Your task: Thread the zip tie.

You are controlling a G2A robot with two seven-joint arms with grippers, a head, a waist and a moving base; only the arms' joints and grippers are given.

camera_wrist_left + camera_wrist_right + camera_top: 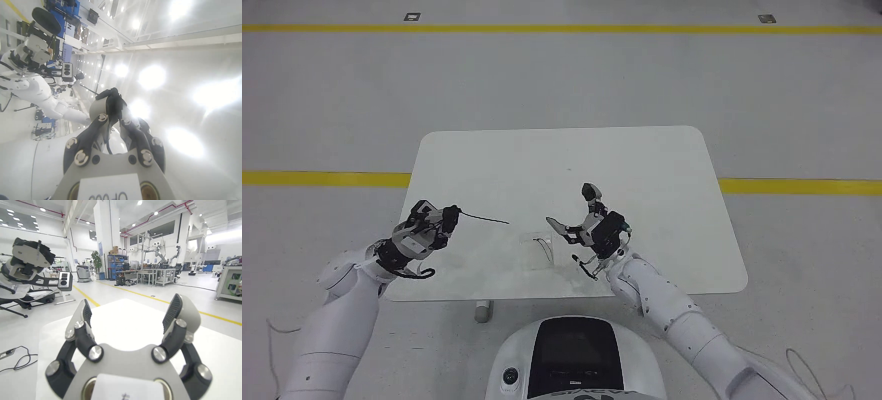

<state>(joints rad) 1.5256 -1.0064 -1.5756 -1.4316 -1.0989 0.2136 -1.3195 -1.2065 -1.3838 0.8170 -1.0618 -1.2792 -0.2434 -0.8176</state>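
Two grippers hang over the white table (662, 170). At the left, the left gripper (450, 218) has its jaws closed tight on one end of the black zip tie (485, 217). The rest of the thin strap sticks out free above the table, pointing toward the other arm. Between the two, a small clear, flat square thing with thin dark curved strips in it lies on the table; what it is cannot be told. At the right, the right gripper (132, 306) has its jaws spread wide, holding and touching nothing, its ribbed pads (173, 310) bare.
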